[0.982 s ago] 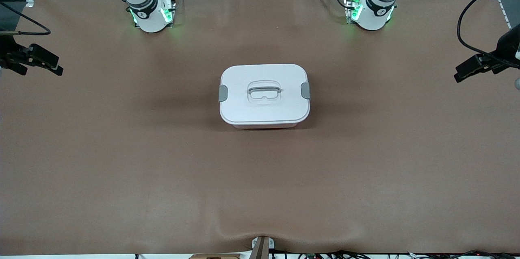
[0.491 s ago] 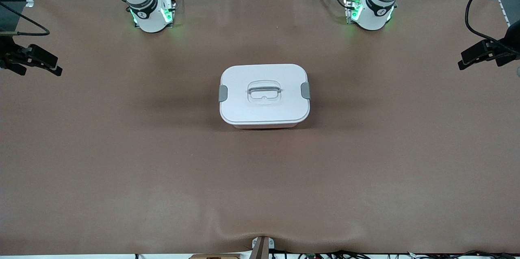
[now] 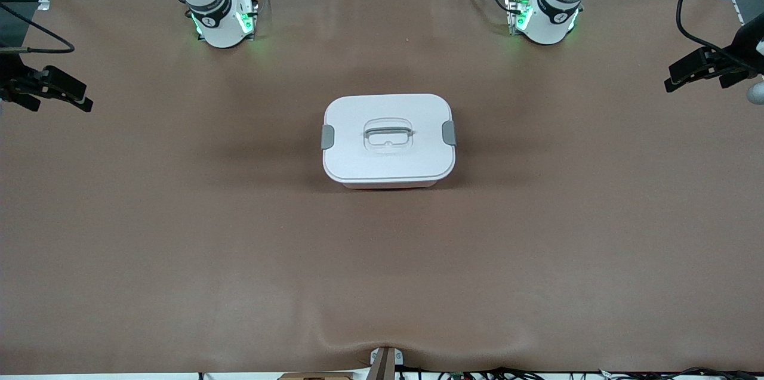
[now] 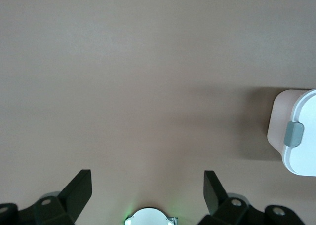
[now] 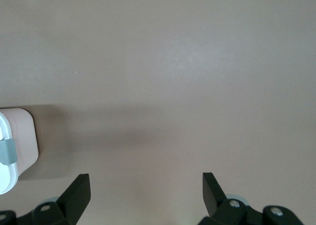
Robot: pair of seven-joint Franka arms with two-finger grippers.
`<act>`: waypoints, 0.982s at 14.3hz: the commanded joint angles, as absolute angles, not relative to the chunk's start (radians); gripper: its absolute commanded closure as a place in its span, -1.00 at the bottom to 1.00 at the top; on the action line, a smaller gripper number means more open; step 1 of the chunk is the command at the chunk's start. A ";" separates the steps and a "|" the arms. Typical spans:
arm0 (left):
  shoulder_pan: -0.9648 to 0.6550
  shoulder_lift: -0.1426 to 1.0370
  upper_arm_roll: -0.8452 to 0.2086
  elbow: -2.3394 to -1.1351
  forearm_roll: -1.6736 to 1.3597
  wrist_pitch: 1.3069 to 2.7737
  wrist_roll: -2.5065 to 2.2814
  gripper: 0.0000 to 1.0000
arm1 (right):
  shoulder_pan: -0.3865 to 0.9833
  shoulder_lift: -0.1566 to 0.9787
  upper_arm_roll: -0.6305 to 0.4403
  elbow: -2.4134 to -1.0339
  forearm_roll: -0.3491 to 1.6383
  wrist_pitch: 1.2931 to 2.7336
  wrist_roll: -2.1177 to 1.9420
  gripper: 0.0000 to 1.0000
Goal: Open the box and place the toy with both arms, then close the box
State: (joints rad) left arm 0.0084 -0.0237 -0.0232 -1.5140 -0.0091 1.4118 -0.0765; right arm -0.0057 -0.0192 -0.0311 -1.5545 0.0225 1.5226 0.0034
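The left gripper point(image 3: 695, 73) sits at the right edge of the front frame, up over the left arm's end of the brown table point(image 3: 179, 249), its fingers point(image 4: 79, 190) spread wide with nothing between them, as the left wrist view shows. The right gripper point(image 3: 57, 90) mirrors it at the left edge of the front frame, over the right arm's end of the table, its fingers point(image 5: 79, 188) likewise apart and bare. Both are well clear of the box.

The white storage box point(image 3: 388, 140) stands at the centre of the front frame, midway between the two arms' ends of the table. Its lid point(image 3: 388, 159) is on and sits flat. A grey latch point(image 3: 327, 136) shows on the end toward the right arm and another grey latch point(image 3: 449, 132) on the end toward the left arm, and a recessed grey handle point(image 3: 388, 130) lies in the middle of the lid. Each wrist view catches one latched end of the box at its frame edge.

No toy shows anywhere on the table, and what the box holds is hidden.

A shut box with both grippers drawn back fits two stages: the box waiting to be opened, or the box shut again with the toy inside. The pictures do not settle which. If opening lies ahead, I judge it would call for each gripper to come in to the latch on its own end.
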 commanded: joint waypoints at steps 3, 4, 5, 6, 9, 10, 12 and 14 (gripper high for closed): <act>0.005 -0.037 -0.009 -1.537 0.011 1.442 -0.051 -1.00 | -0.015 -0.005 -0.028 -1.531 0.018 1.516 -0.006 -1.00; 0.005 -0.037 -0.011 -1.539 0.009 1.442 -0.051 -1.00 | -0.014 -0.005 -0.028 -1.532 0.018 1.516 -0.006 -1.00; 0.005 -0.037 -0.011 -1.539 0.008 1.453 -0.051 -1.00 | -0.014 -0.003 -0.028 -1.532 0.018 1.516 -0.006 -1.00; 0.008 -0.035 -0.011 -1.539 0.006 1.462 -0.049 -1.00 | -0.015 -0.003 -0.028 -1.532 0.018 1.516 -0.006 -1.00; 0.005 -0.032 -0.015 -1.537 0.003 1.459 -0.066 -1.00 | -0.015 -0.003 -0.028 -1.532 0.018 1.516 -0.005 -1.00; 0.003 -0.031 -0.015 -1.537 0.003 1.459 -0.067 -1.00 | -0.015 -0.002 -0.028 -1.532 0.018 1.516 -0.006 -1.00; 0.000 -0.025 -0.018 -1.539 0.000 1.459 -0.072 -1.00 | -0.012 0.005 -0.028 -1.531 0.021 1.517 -0.006 -1.00; 0.000 -0.025 -0.018 -1.537 -0.002 1.459 -0.072 -1.00 | -0.012 0.005 -0.028 -1.529 0.025 1.517 -0.005 -1.00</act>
